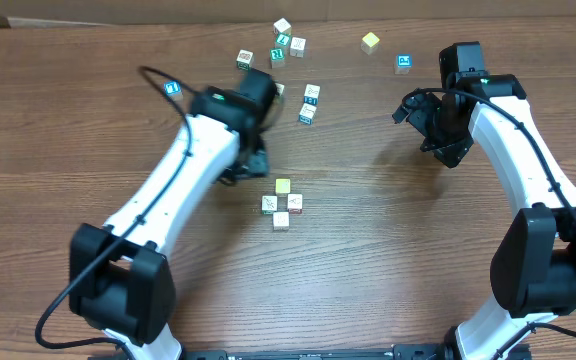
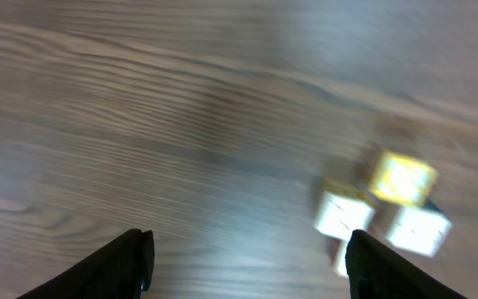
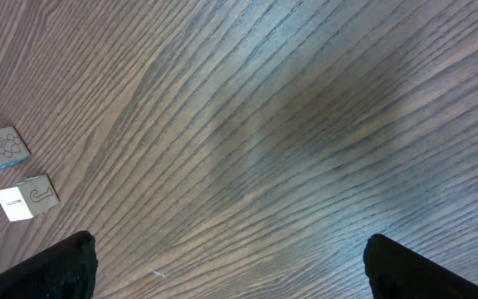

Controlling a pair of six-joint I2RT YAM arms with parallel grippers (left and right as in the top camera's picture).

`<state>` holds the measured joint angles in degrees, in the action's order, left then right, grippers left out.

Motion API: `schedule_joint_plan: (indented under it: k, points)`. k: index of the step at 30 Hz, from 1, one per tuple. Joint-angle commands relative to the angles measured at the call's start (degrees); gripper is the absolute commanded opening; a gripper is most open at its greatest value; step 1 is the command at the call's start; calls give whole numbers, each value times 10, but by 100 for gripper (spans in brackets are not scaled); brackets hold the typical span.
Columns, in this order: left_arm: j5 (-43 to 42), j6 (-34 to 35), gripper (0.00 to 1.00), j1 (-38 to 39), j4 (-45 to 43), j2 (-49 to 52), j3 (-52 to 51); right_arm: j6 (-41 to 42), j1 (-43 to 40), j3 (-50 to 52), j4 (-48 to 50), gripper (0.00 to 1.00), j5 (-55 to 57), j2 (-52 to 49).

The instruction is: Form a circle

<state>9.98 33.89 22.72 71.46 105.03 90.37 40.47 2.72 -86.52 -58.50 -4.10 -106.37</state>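
The circle (image 1: 282, 203) is a small cluster of cubes near the table's middle: a pale yellow one (image 1: 283, 186) at the back and three whitish ones around it. My left gripper (image 1: 256, 165) hangs just behind and left of it. In the blurred left wrist view the gripper (image 2: 247, 259) is open with bare wood between its fingers. There the yellow cube (image 2: 402, 178) and the whitish cubes (image 2: 343, 213) lie ahead to the right. My right gripper (image 1: 446, 148) is far to the right. In its own view it (image 3: 231, 267) stands open over bare wood.
Several loose cubes with green or blue faces lie along the back (image 1: 282, 40), with one yellow cube (image 1: 370, 41) and a blue one (image 1: 403, 63) further right. Two whitish cubes (image 1: 309, 103) sit mid-back, seen also in the right wrist view (image 3: 2, 149). A blue cube (image 1: 172, 88) lies at the left.
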Motion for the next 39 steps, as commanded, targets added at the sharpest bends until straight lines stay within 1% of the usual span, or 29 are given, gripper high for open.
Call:
schedule_joint_plan:
  k: [1,4,5,6,7,39]
  points:
    - [7,-7,72,-57,5,2,9,0,2,-8,1,100,4,7]
    - [-11,-7,74,-90,16,2,9,0,2,-8,1,100,4,7]
    - [-17,-7,77,-98,21,2,9,0,2,-8,1,100,4,7]
    - [-26,-7,99,-105,27,2,9,0,2,-8,1,100,4,7]
    - [-31,-7,100,-111,30,2,9,0,2,-8,1,100,4,7]
    - [-32,-10,100,-116,28,2,9,0,2,-8,1,100,4,7]
